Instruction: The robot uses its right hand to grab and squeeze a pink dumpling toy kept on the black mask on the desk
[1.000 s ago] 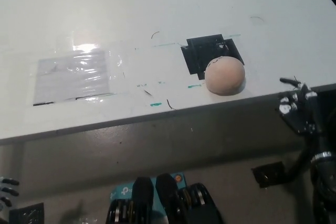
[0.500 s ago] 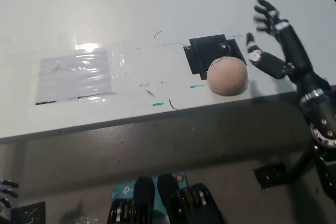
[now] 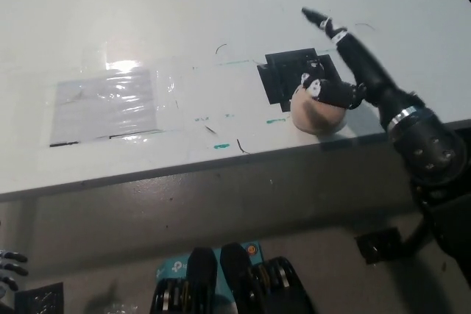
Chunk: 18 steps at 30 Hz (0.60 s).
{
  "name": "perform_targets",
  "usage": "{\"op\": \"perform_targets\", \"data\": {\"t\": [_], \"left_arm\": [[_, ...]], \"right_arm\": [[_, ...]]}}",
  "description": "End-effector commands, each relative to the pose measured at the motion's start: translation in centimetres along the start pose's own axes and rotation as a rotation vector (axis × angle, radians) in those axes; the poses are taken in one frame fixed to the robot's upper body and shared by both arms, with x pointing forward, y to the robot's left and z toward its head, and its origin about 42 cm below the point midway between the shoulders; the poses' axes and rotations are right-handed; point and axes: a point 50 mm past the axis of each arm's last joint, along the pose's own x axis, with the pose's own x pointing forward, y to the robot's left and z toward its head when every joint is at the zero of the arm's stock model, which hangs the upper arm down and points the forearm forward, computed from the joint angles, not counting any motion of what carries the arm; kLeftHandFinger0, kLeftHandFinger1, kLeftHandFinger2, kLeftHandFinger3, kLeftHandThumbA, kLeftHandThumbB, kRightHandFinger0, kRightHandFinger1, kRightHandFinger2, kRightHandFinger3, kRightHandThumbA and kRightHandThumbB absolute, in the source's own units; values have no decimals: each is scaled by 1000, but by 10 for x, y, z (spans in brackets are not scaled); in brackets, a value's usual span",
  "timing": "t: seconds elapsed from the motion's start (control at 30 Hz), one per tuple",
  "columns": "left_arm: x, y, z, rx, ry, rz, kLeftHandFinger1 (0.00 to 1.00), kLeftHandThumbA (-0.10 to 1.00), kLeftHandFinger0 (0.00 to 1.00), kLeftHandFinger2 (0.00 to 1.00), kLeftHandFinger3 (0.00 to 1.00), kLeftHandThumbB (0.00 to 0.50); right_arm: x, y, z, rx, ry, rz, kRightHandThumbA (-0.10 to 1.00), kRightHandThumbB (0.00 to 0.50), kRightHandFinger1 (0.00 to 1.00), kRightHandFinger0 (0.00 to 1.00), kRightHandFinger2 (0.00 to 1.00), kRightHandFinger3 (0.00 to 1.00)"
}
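- The pink dumpling toy [image 3: 316, 112] is seen at the black mask's [image 3: 287, 75] 5 o'clock corner.
- The right hand [image 3: 340, 71] is spread wide over it; grabbing and squeezing remain undone.
- The left hand [image 3: 7, 270] is glimpsed at 8 o'clock; its state cannot be told.

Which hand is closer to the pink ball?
The right hand: it reaches over the ball, fingers spread, partly on it. The left hand hangs below the desk edge, far off at lower left.

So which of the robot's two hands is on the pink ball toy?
The black right hand. It reaches over the pink dumpling toy on the black mask. The black left hand rests far away at the picture's bottom-left corner.
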Motion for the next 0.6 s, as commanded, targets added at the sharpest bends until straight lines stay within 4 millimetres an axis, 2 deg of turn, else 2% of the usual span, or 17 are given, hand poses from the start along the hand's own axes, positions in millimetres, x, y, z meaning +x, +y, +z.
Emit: {"op": "perform_targets", "data": {"t": [0.0, 0.07, 0.1, 0.13, 0.17, 0.3, 0.33, 0.57], "left_arm": [[0, 10, 18, 17, -36, 18, 243, 1000, 0, 345, 414, 500], [1, 10, 18, 2, -38, 5, 243, 1000, 0, 356, 441, 500], [1, 11, 18, -10, -38, 2, 255, 1000, 17, 371, 432, 500], [1, 11, 18, -10, -39, 2, 256, 1000, 19, 371, 431, 500], [0, 11, 19, -3, -43, 2, 270, 1000, 39, 376, 412, 500], [1, 12, 21, -21, -48, 3, 254, 1000, 13, 353, 386, 500], [1, 11, 21, -7, -49, -2, 250, 1000, 13, 355, 390, 500], [3, 14, 27, -18, -46, -6, 257, 1000, 15, 362, 398, 500]], "right_arm": [[24, -7, 11, -127, -51, -71, 602, 450, 1000, 1000, 1000, 1000], [30, -2, -2, -160, -28, -85, 611, 457, 1000, 1000, 1000, 1000], [35, 2, -14, -160, 1, -93, 600, 460, 1000, 1000, 1000, 1000], [36, 1, -14, -162, -1, -95, 599, 461, 1000, 1000, 1000, 1000], [41, 5, -24, -175, 26, -102, 578, 455, 1000, 1000, 1000, 1000], [47, 10, -35, -195, 57, -97, 586, 448, 1000, 1000, 1000, 1000], [48, 13, -39, -192, 63, -96, 542, 428, 1000, 1000, 1000, 1000], [56, 26, -54, -182, 101, -57, 556, 434, 1000, 1000, 1000, 1000]]}}
